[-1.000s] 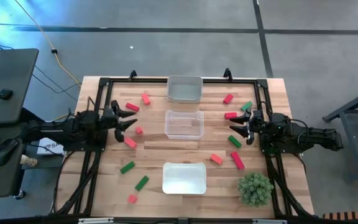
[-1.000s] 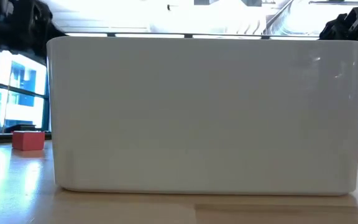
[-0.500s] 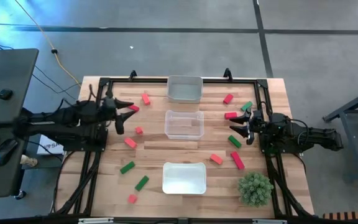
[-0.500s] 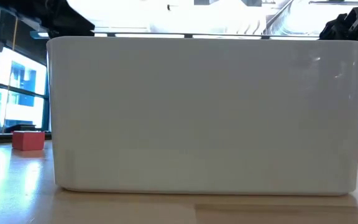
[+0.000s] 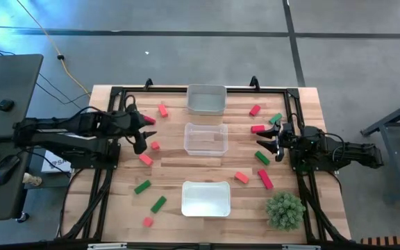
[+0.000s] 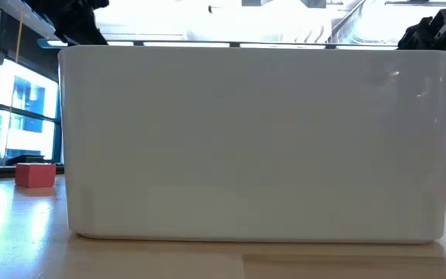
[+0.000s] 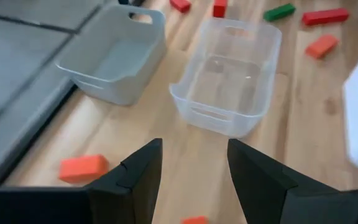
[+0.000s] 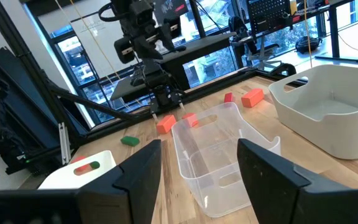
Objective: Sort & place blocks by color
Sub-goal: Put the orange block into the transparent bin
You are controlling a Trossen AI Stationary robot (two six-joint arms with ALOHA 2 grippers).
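Fingers part open on my left gripper [image 5: 144, 131], empty, left-centre over small pink rectangular blocks [image 5: 155, 146]. Right gripper [image 5: 275, 142] open too, mid-right.

The left arm [image 5: 68, 132] still reaches over the wood from the tabletop's left edge. Its gripper [image 5: 143, 133] has turned nearly in place and now hangs over the pink block [image 5: 155, 146] (jaws apart, nothing between them). In the low view the arm is still in the top left corner.
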